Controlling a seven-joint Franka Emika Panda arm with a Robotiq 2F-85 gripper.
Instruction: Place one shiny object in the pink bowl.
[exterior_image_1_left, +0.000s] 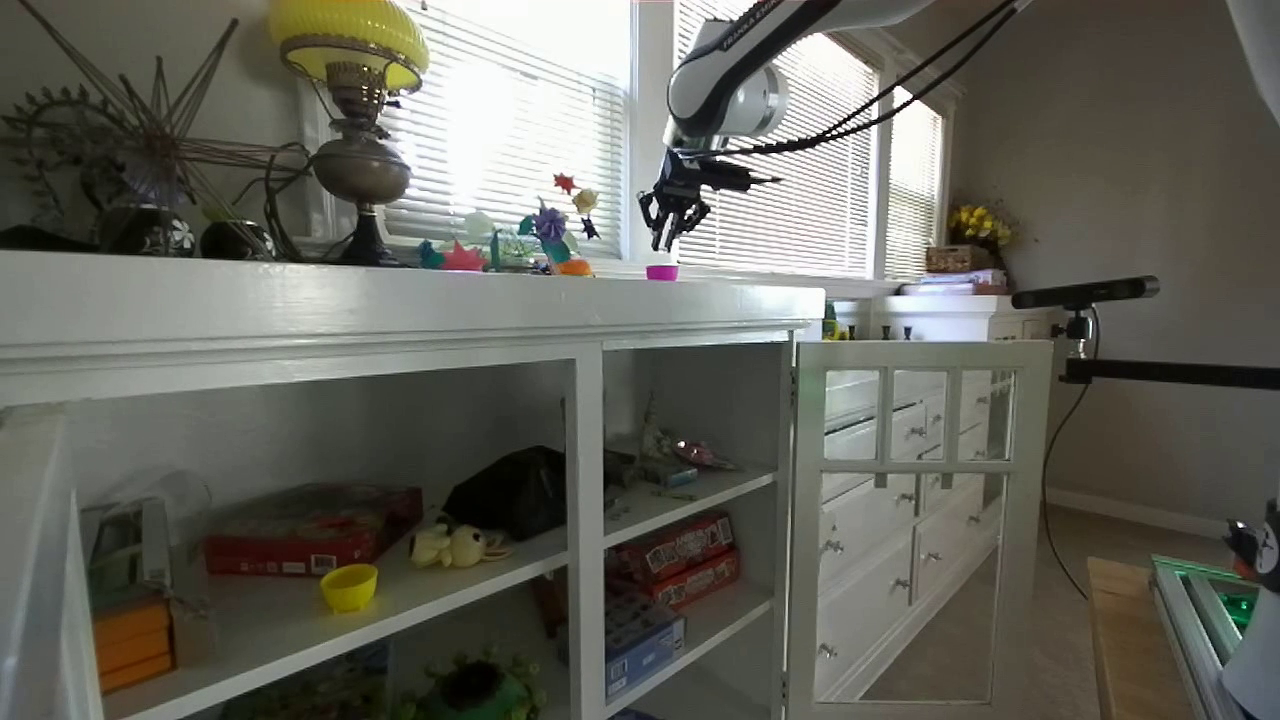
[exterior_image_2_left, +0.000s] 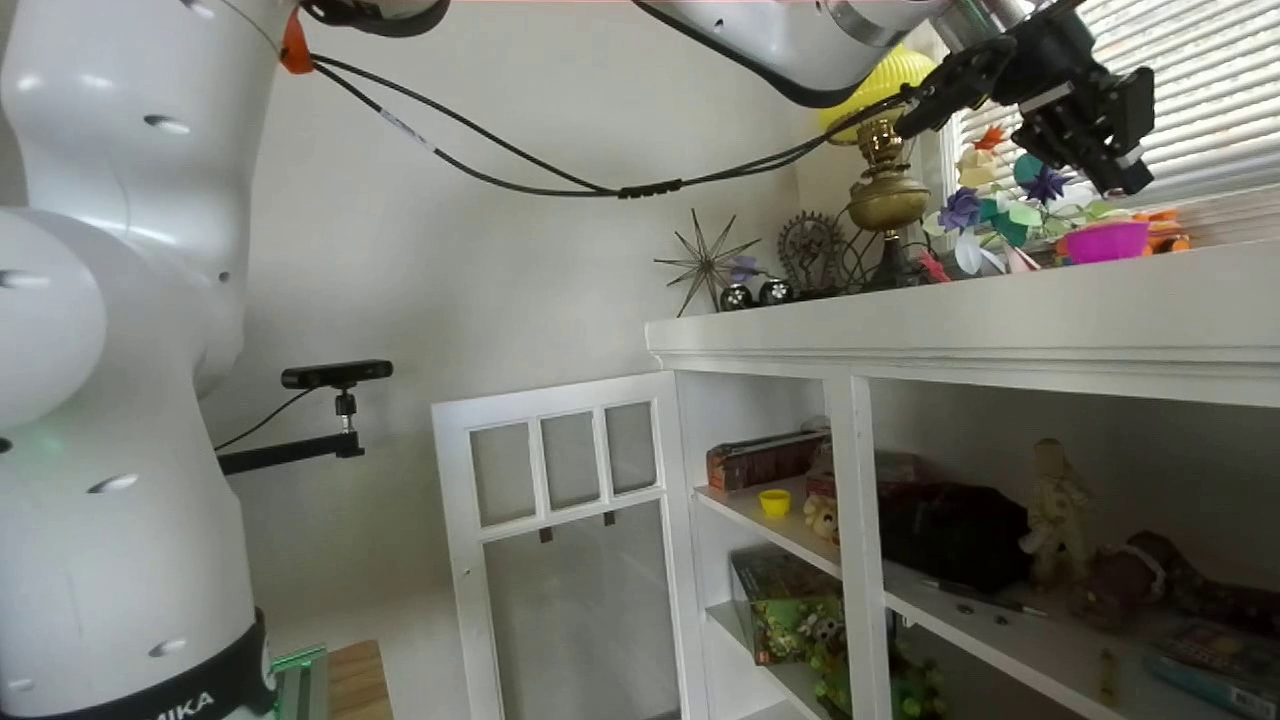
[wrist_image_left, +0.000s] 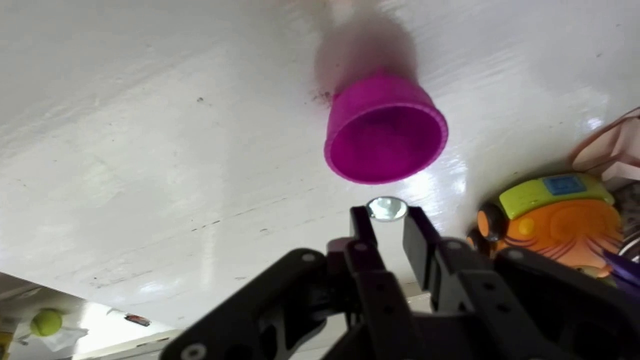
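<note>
The gripper (wrist_image_left: 388, 220) is nearly closed: between its fingertips it pinches a shiny piece (wrist_image_left: 387, 209), only by the sides, it seems. The bowl (wrist_image_left: 387, 142) stands upright on the white cabinet top (wrist_image_left: 150, 210), and in both exterior views the fingertips are higher than its rim, not touching it. So the piece is not yet in the bowl, and I judge that only the last positioning and the release remain.

The chief danger is, I think, a release a little off. In the wrist view the piece appears just outside the rim, on the near side, and I cannot tell whether it is above the opening. If it is not, it may strike the rim and jump onto the cabinet top, perhaps over the near edge. A smooth piece could also slip early from so small a grip. If the gripper comes too low, it may push or tip the bowl, which looks light. The orange toy (wrist_image_left: 565, 220), to the right, is a smaller worry.
</note>
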